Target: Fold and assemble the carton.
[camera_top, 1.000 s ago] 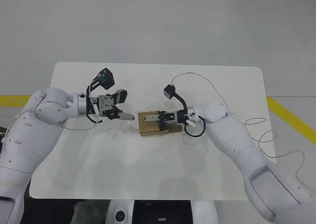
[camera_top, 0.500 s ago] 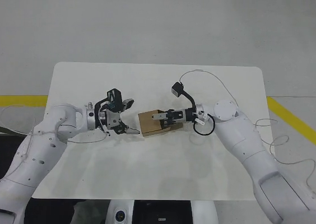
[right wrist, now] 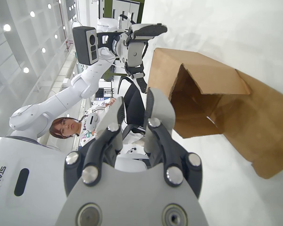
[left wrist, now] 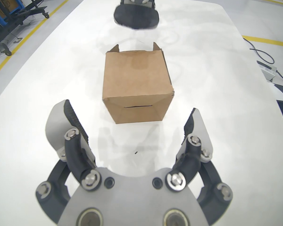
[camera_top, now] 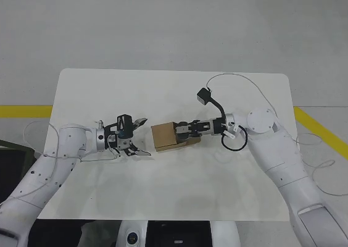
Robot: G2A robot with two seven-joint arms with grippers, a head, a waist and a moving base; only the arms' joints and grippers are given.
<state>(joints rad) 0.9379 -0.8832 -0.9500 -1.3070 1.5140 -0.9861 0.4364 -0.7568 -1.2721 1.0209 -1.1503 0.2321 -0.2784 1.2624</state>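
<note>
white table (camera_top: 223, 185) bears a carton (camera_top: 165, 136), flaps open.

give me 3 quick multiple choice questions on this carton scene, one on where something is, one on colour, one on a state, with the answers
1. Where is the carton?
A) on the table, between the left pincer and the right pincer
B) on the floor
C) stacked on another box

2. What colour is the carton?
A) white
B) blue
C) brown

3. What state is the left pincer in?
A) shut on the carton
B) open, apart from the carton
C) shut on nothing

Answers:
1 A, the top view shows it on the table with a pincer at each end.
2 C, it is plain brown cardboard in every view.
3 B, its wrist view shows the jaws spread wide, with bare table before the carton.
</note>
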